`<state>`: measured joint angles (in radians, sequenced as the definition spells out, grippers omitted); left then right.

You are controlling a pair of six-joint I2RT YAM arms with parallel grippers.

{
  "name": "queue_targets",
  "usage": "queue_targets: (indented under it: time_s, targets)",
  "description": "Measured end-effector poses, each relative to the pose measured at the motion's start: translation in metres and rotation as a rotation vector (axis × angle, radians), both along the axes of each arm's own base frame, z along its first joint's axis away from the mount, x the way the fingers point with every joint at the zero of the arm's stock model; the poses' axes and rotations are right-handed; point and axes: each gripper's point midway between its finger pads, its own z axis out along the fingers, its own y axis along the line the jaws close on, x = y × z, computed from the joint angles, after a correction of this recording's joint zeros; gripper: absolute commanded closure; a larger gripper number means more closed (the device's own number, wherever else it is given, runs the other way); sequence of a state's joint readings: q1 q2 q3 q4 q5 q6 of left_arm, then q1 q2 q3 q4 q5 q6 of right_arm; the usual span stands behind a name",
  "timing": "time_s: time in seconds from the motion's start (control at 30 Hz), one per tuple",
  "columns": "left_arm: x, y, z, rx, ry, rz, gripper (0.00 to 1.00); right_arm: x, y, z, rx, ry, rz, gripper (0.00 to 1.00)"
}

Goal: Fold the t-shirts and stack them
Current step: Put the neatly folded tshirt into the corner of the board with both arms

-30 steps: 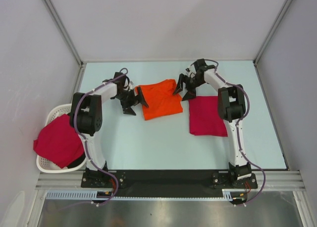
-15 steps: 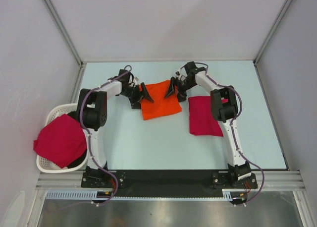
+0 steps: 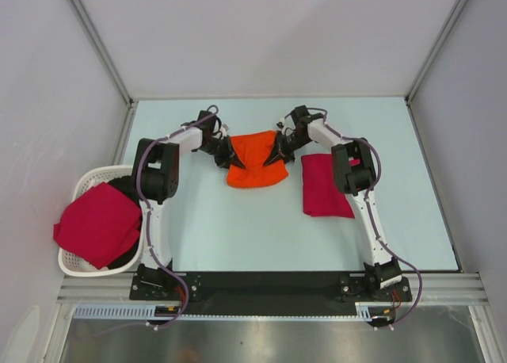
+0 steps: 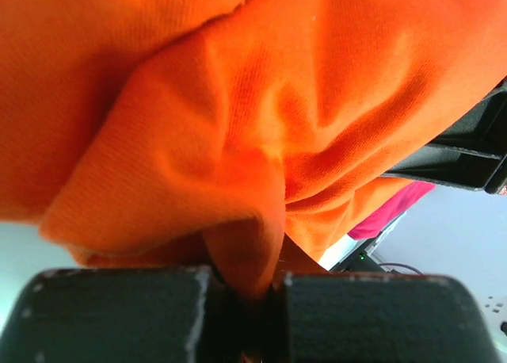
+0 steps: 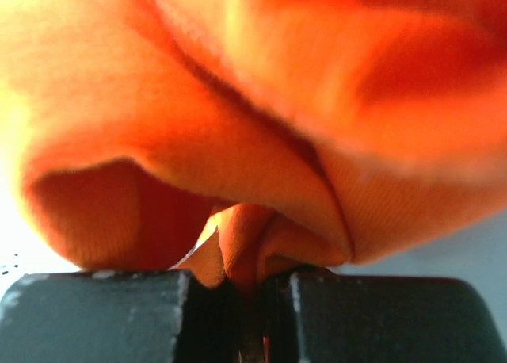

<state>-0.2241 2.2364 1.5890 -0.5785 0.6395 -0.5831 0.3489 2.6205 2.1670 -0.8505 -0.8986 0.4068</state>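
The bright orange t-shirt (image 3: 255,161) lies folded at the back middle of the table, bunched between both arms. My left gripper (image 3: 230,154) is shut on its left edge, and a pinch of orange cloth (image 4: 245,260) shows between the black fingers. My right gripper (image 3: 276,150) is shut on its right edge, a fold of orange fabric (image 5: 245,252) squeezed in its jaws. A crimson-pink t-shirt (image 3: 325,185) lies folded on the table just right of the orange one. Another crimson-pink t-shirt (image 3: 99,224) rests on the basket at the left.
The white slatted basket (image 3: 85,190) stands off the table's left edge beside the left arm's base. Grey walls close in the table on the left, back and right. A black rail (image 3: 269,288) runs along the near edge.
Both grippers moved inward onto the orange t-shirt's side edges and shut on the cloth. The shirt is now bunched narrower between them.
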Motion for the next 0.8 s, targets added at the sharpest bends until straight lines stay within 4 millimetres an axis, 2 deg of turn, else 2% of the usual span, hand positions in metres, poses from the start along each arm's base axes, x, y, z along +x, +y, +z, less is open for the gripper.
queue_targets:
  time_s: [0.2, 0.33, 0.47, 0.53, 0.7, 0.8]
  targets:
    - [0.004, 0.001, 0.004, 0.043, -0.018, 0.000, 1.00, 0.005, -0.011, 0.004, -0.052, -0.049, -0.017, 1.00]
    - [0.018, -0.002, 0.020, 0.068, -0.074, 0.004, 1.00, 0.017, -0.024, 0.010, -0.098, -0.093, -0.051, 1.00]
    - [0.036, -0.017, 0.061, 0.043, -0.171, -0.011, 1.00, 0.030, -0.037, 0.033, -0.094, -0.143, -0.088, 1.00]
    - [0.042, -0.027, 0.086, 0.028, -0.226, -0.026, 1.00, 0.036, -0.044, 0.052, -0.088, -0.186, -0.102, 1.00]
    - [0.039, -0.046, 0.129, 0.001, -0.308, -0.057, 1.00, 0.038, -0.055, 0.095, -0.082, -0.271, -0.114, 1.00]
    - [0.035, -0.058, 0.148, -0.015, -0.341, -0.076, 1.00, 0.037, -0.062, 0.113, -0.082, -0.299, -0.120, 1.00]
